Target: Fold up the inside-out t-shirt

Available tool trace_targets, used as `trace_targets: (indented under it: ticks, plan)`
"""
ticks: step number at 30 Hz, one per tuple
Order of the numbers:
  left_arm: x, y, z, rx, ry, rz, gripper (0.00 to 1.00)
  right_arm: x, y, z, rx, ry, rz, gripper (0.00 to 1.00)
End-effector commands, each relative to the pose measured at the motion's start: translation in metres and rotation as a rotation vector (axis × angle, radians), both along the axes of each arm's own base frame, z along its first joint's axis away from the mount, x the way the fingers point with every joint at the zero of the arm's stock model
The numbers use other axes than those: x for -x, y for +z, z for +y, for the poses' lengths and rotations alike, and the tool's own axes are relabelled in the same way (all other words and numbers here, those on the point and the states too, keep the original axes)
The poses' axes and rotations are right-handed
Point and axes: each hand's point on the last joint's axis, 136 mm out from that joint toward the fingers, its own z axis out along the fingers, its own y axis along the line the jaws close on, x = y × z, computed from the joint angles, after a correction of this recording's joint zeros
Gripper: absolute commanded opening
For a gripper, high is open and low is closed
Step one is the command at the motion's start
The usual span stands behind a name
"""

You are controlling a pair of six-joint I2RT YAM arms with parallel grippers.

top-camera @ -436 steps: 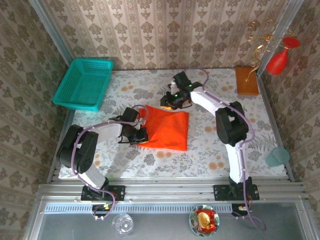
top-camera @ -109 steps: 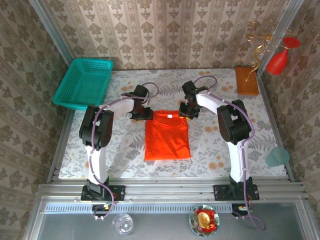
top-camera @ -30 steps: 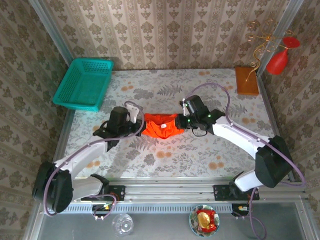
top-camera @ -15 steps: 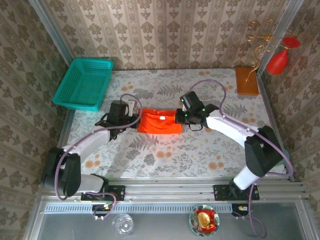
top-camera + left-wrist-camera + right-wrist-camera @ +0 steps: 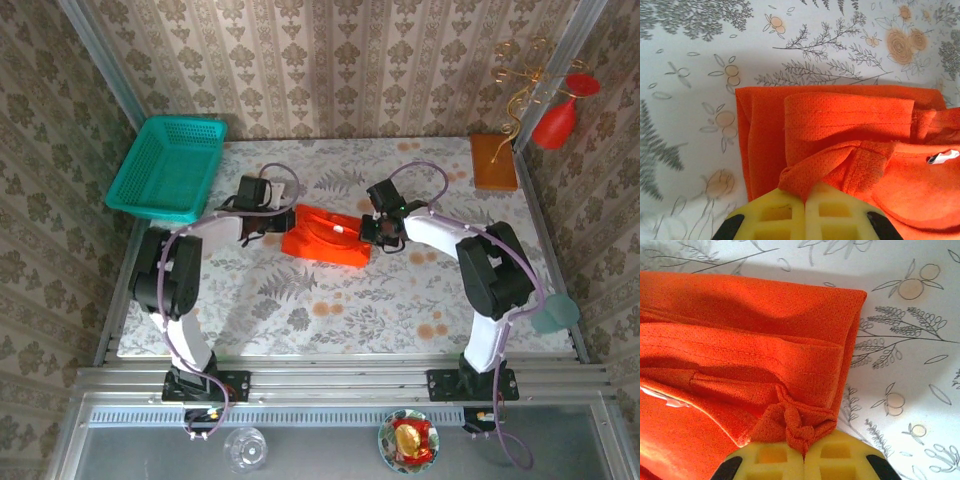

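The orange-red t-shirt (image 5: 325, 236) lies folded into a short band in the middle of the table, its neck label showing. My left gripper (image 5: 282, 225) is at its left end, and in the left wrist view its yellow fingers (image 5: 785, 220) are shut on a pinch of the t-shirt (image 5: 850, 145). My right gripper (image 5: 366, 234) is at the right end; its yellow fingers (image 5: 832, 460) are shut on a bunched corner of the t-shirt (image 5: 750, 355). Folded layers lie stacked under both pinches.
A teal basket (image 5: 168, 166) stands at the back left. A flat brown-orange block (image 5: 494, 162) lies at the back right, with a red vase (image 5: 556, 122) and gold wire stand beyond it. A pale teal cup (image 5: 553, 313) sits at the right edge.
Both grippers have folded the t-shirt shorter. The band now sits a little farther back and slightly tilted.
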Motion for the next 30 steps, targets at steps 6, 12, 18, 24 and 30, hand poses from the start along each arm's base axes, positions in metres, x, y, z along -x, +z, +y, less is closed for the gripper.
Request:
trace_targets:
  ticks: [6, 12, 18, 24, 30]
  plan:
    - [-0.010, -0.026, 0.011, -0.091, 0.015, 0.105, 0.00, -0.006, -0.008, 0.001, -0.017, -0.009, 0.023, 0.00]
    - [0.013, -0.002, 0.009, -0.064, -0.025, 0.068, 0.00, 0.008, 0.022, 0.009, -0.055, 0.033, 0.007, 0.00]
    - [0.051, 0.024, 0.012, -0.068, -0.047, 0.074, 0.00, 0.030, 0.056, 0.024, -0.104, 0.097, -0.001, 0.00]
    - [0.030, 0.044, 0.019, -0.088, 0.010, 0.018, 0.00, 0.009, 0.068, 0.023, -0.099, 0.084, -0.040, 0.00]
    - [-0.026, 0.002, 0.020, -0.098, 0.056, 0.071, 0.00, -0.035, 0.020, 0.012, -0.049, 0.003, -0.001, 0.00]
